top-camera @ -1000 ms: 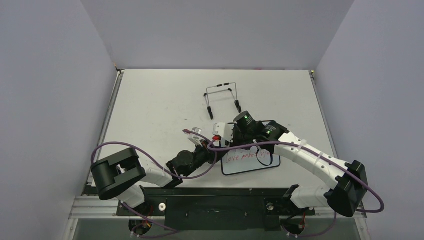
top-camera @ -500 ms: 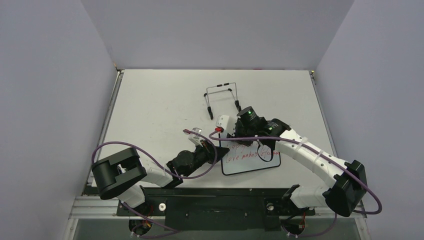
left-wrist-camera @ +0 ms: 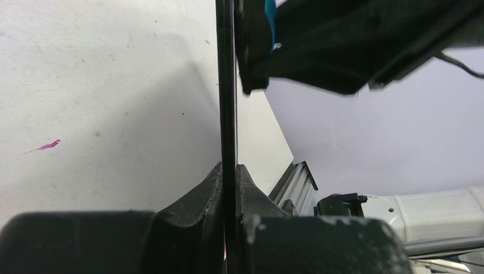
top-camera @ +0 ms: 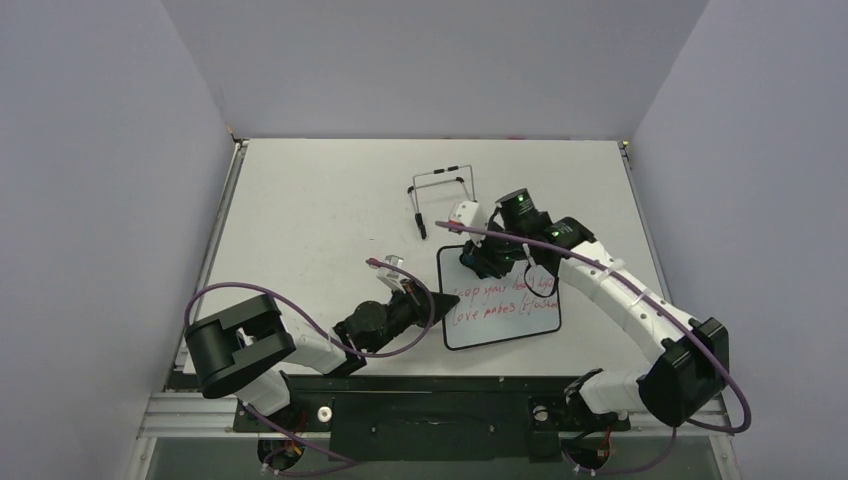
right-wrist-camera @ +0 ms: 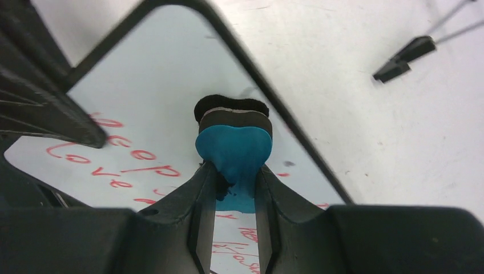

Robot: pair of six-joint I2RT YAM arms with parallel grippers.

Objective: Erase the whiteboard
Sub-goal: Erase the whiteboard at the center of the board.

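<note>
The whiteboard (top-camera: 503,322) is held up above the table with a black frame and two lines of red writing across it. My left gripper (top-camera: 447,299) is shut on its left edge; the left wrist view shows that edge (left-wrist-camera: 227,85) as a thin black line pinched between the fingers of the left gripper (left-wrist-camera: 228,169). My right gripper (top-camera: 482,262) is shut on a small blue eraser (right-wrist-camera: 234,149). The eraser's black felt (right-wrist-camera: 231,104) rests on the whiteboard (right-wrist-camera: 154,85) near its far corner, above the red words. The eraser (left-wrist-camera: 269,17) also shows in the left wrist view.
A black wire stand (top-camera: 445,194) sits on the table just behind the board, and one of its feet (right-wrist-camera: 402,65) shows in the right wrist view. Grey walls close in the table on three sides. A small pink mark (left-wrist-camera: 43,146) stains the tabletop.
My right gripper has carried the eraser a little way toward the board's far edge, uncovering the red writing. The left gripper has kept its hold and not moved.
</note>
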